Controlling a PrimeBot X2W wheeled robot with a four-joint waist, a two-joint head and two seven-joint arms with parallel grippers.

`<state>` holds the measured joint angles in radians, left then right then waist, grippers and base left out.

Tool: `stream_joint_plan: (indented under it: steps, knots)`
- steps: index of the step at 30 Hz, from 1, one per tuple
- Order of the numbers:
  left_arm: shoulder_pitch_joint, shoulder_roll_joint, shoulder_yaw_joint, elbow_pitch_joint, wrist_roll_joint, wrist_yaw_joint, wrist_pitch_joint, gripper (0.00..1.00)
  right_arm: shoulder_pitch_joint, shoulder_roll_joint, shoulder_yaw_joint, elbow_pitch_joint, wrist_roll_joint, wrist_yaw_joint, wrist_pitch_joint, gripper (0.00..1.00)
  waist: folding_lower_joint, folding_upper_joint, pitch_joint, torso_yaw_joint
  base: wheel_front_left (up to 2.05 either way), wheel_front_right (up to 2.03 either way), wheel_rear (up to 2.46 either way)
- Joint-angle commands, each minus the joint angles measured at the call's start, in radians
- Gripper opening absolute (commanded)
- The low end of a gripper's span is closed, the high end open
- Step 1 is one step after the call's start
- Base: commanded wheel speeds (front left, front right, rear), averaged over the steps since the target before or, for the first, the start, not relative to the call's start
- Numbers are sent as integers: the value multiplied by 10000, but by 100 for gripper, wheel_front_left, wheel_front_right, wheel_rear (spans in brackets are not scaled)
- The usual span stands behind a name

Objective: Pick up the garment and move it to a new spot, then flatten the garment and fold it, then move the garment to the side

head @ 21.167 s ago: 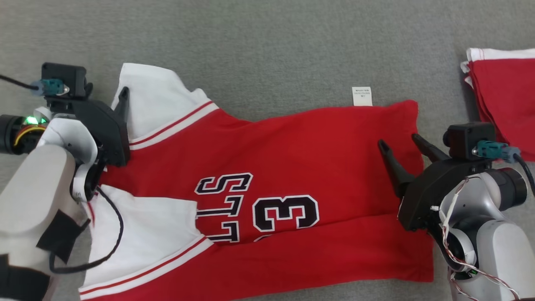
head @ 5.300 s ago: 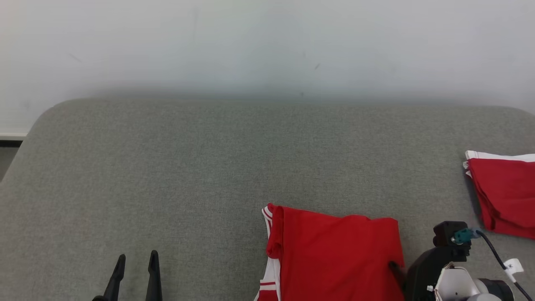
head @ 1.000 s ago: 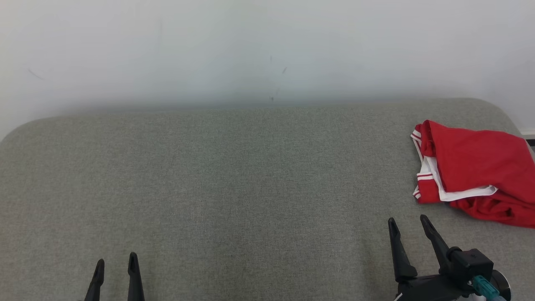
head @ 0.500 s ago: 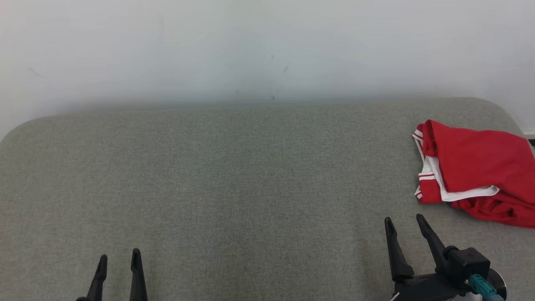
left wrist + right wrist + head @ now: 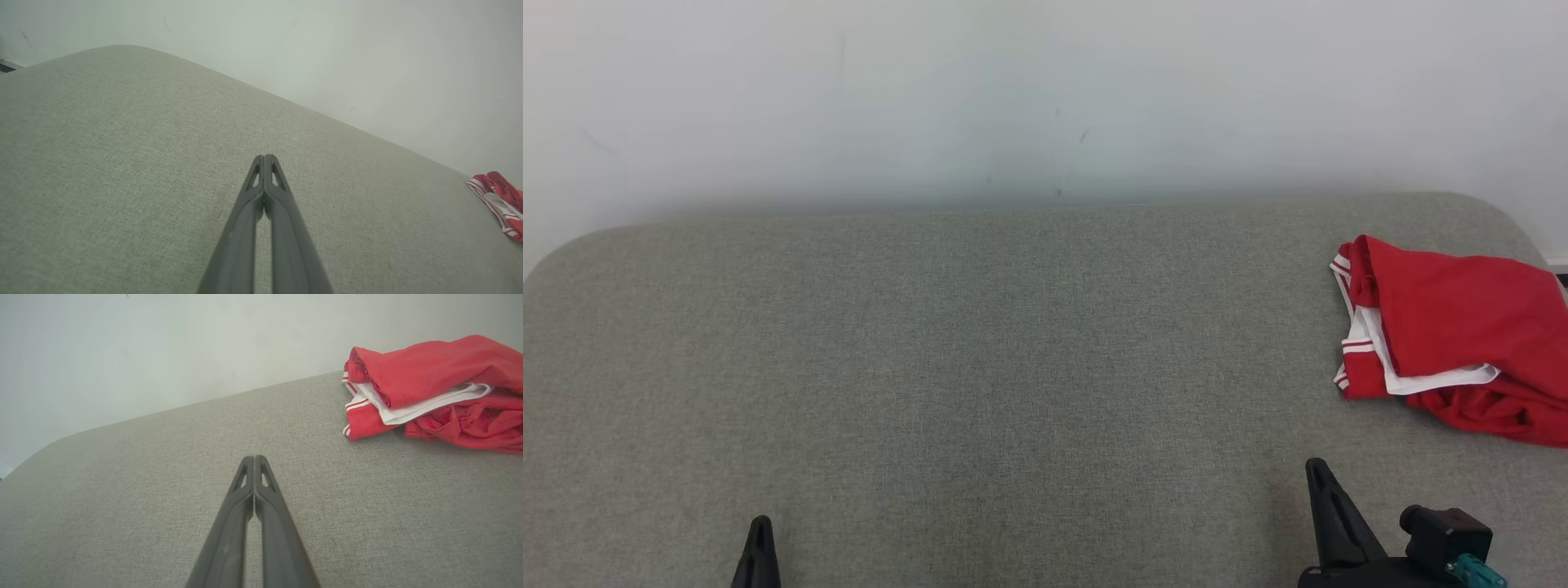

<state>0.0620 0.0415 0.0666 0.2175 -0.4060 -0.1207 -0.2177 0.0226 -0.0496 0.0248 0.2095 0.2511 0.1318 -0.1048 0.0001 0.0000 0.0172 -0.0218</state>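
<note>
The garment [image 5: 1450, 322], red with white trim, is seen lying in a loosely folded bundle at the far right end of the grey fabric-covered bench [image 5: 980, 351], close to its rounded corner and to the pale wall [image 5: 1045, 90]. More red cloth is seen under its near edge, and whether that belongs to the same piece cannot be told. The left gripper [image 5: 760, 523] is held low at the near left of the bench, well apart from the garment, with its fingers pressed together and nothing between them, as the left wrist view makes plain. The right gripper [image 5: 1317, 467] is held at the near right, near the garment but not touching it, its fingers likewise brought together on nothing. From this layout the last step, the move to the side, is judged to be done. No further grasp appears to be called for. At most the arms would be drawn back to rest, with care taken that the right fingers are not swept through the bundle, since loose cloth is easily dragged out of its fold.
</note>
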Motion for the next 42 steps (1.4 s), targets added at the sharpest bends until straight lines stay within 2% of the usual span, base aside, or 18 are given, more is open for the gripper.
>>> stream_joint_plan:
  steps: [1, 18, 42]
  knots:
    - [-216, 43, 45, -105, -443, -12, 79, 0, -230, -33, -56, -133, 499, -1, 51, 0, 0, 0, -1, 3, 0, 0, 0]
    - [-653, 61, 160, 16, -3230, -34, 864, 0, -554, -79, -312, 11, 3694, -4, 497, 0, 0, 0, -21, 36, 0, 0, 0]
    - [-1080, 79, 280, 168, -6058, -63, 1682, 0, -862, -100, -605, 149, 6921, -8, 977, 0, 0, 0, -47, 78, 0, 0, 0]
